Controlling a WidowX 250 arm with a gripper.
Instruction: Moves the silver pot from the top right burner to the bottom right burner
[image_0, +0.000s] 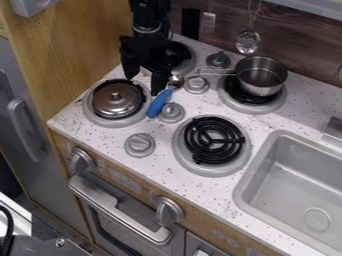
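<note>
Claw (144, 83) agape, pot (260, 80) on burner (250, 107)

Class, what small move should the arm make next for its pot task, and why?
Probably ease the gripper rightward toward the handle: the silver pot sits on the top right burner, handle pointing the gripper's way, and the fingers are apart, holding nothing.

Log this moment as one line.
pot: top right burner | tool: open, by left burners | bottom right burner move: not done
</note>
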